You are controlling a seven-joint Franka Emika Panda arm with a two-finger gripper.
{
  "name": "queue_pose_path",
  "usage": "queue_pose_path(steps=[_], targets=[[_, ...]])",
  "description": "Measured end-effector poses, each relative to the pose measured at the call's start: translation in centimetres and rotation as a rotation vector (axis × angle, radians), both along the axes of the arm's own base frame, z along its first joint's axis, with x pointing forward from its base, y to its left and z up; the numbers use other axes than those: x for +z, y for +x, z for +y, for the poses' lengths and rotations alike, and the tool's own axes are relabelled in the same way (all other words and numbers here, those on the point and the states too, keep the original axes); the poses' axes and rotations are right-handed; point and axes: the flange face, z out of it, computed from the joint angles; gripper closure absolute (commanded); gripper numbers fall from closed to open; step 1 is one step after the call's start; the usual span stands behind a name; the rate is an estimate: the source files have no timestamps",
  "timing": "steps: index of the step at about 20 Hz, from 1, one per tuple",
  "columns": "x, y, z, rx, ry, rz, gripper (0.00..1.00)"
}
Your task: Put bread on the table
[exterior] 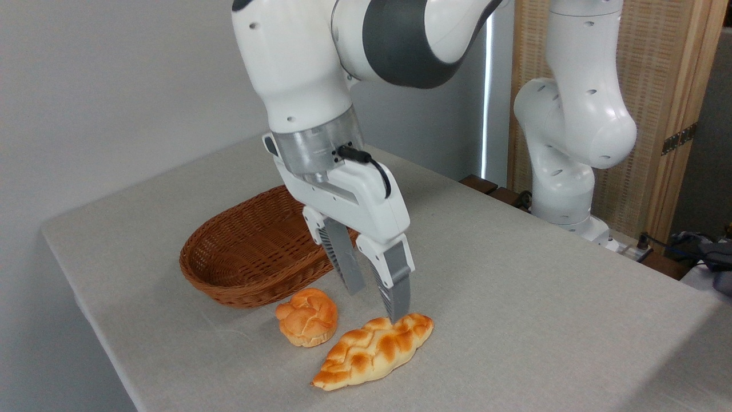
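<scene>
Golden-orange and creased with pale seams, the braided bread (373, 351) lies flat on the cloth-covered table (543, 297), directly below the robot's gripper (377, 303), its long axis running diagonally from the near left up to the right. White and grey, the Franka arm (320, 68) reaches down from the top of the picture with its wrist tilted, so that the two ribbed grey fingers (396, 286) point down toward the loaf's upper right end. The fingers stand spread with a clear gap between them and nothing held; the nearer one has its tip at the top edge of the loaf, though whether it touches the crust cannot be told from this angle, while the farther one hangs a little higher, above the cloth behind the loaf. Just to the left of the gripper, close beside the bread but apart from it, sits a small round knotted bun (307, 324). Behind the fingers and to their left rests a brown oval wicker basket (251, 252), nothing visible inside it. Off to the right of the gripper, at the table's far edge, rises the arm's white base (566, 171) in front of a wooden screen (669, 114).
</scene>
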Motion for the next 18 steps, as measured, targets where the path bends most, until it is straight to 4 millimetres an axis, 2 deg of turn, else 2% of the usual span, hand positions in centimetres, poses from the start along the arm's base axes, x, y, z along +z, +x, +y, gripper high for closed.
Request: queue_pose_path(steps=[3, 7, 13, 15, 18], targets=[[3.0, 0.5, 0.4, 0.06, -0.129, -0.074, 0.0], [6.9, 0.1, 0.0, 0.11, -0.19, -0.129, 0.0], [12.2, -0.8, -4.0, 0.077, -0.191, -0.145, 0.0], [12.4, -1.2, -5.6, 0.05, -0.183, -0.092, 0.0], [10.7, -0.6, -8.9, 0.016, -0.121, -0.031, 0.0]])
